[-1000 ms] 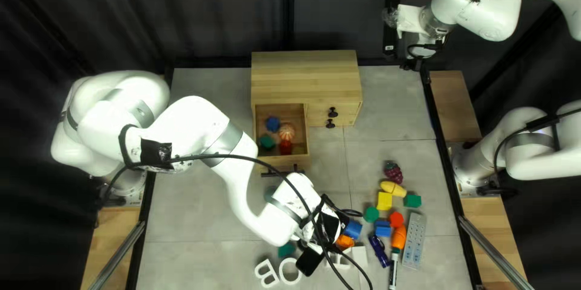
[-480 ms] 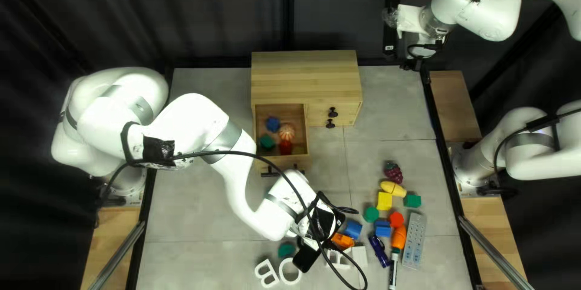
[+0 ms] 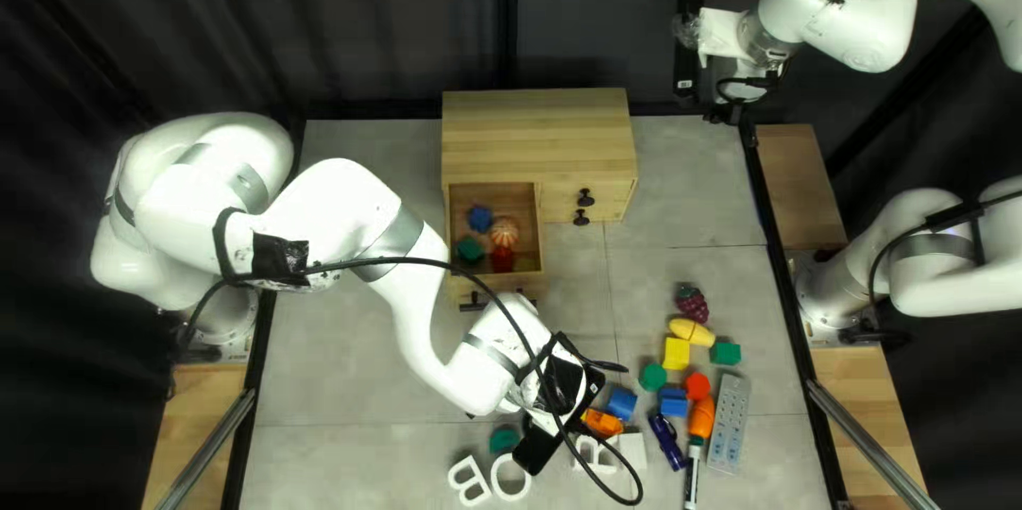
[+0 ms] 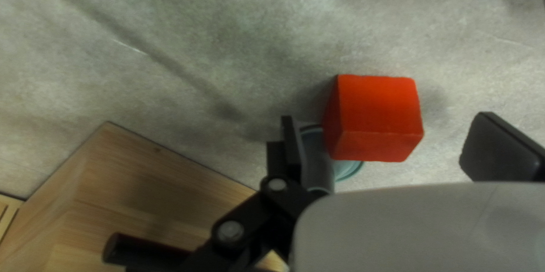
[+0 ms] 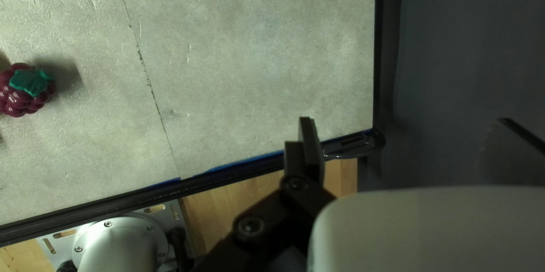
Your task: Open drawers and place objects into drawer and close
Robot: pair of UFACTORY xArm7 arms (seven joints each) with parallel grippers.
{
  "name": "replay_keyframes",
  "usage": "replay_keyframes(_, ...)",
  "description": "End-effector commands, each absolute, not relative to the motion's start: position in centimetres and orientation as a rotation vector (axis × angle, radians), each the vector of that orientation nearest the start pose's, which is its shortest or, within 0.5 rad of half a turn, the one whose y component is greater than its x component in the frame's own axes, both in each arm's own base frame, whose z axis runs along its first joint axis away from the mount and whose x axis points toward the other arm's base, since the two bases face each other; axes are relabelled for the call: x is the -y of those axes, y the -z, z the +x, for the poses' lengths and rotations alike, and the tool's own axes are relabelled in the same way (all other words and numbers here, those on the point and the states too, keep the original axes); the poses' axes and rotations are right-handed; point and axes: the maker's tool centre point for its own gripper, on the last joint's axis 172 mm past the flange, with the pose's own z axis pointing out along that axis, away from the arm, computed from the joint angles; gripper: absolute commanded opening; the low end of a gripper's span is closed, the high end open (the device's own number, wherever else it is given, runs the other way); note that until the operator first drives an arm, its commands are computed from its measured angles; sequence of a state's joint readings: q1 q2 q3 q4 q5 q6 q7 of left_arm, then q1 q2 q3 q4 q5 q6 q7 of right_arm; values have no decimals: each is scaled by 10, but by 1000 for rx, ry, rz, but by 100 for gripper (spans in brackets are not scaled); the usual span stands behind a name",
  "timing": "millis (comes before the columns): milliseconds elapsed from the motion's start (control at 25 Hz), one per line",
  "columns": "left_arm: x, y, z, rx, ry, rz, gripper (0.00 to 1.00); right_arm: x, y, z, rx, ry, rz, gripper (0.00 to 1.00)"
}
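- A dark curtain (image 3: 373,20) hangs behind the far edge of the grey, tile-patterned worktop (image 3: 351,382).
- At the far middle stands a pale wooden cabinet (image 3: 538,132). Its left drawer (image 3: 456,233) is pulled open toward the near side; to the right, two small black knobs (image 3: 586,197) sit on the cabinet's closed front.
- Inside the open drawer are a faceted blue piece (image 3: 480,218), a pale-striped orange ball (image 3: 505,231), a dark green block (image 3: 468,249) and a red piece (image 3: 503,259).
- The left arm reaches across to the near middle. Its gripper (image 3: 541,450) is open, fingers wide apart.
- The bright red cube (image 4: 377,116) shows between those fingers in the left wrist view, touching neither. It partly hides a round teal-rimmed piece (image 4: 344,168). The drawer's wooden corner and black bar handle (image 4: 145,252) are nearby.
- The right arm's gripper (image 3: 688,52) is raised by the far right corner; its fingers are spread with nothing gripped.
- On the right half of the worktop lie a purple berry cluster with a green leaf (image 3: 692,305), a yellow elongated piece (image 3: 692,332), a yellow cube (image 3: 677,352), a green block (image 3: 726,352), a red round piece (image 3: 697,387) and a long grey power strip (image 3: 729,425).
- Near the middle of the near side are white letter shapes (image 3: 511,476) and a teal-green block (image 3: 504,440).
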State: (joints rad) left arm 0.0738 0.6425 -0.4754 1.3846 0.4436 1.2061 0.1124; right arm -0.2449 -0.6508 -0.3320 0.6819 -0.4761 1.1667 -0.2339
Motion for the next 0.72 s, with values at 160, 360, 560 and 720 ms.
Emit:
replay_keyframes(160, 126, -38, 468, -1053, -507, -2759, 0, 256, -268, 247, -234, 83, -3422, 100)
replay_keyframes(360, 141, -90, 476, -1073, -472, -2745, 0, 256, -268, 247, -234, 83, -3422, 100)
replay_keyframes(560, 142, -161, 487, -1112, -360, -2719, 0, 256, -268, 247, -234, 83, -3422, 100)
replay_keyframes(720, 104, -216, 484, -1081, -322, -2689, 0, 256, -268, 247, -234, 83, -3422, 100)
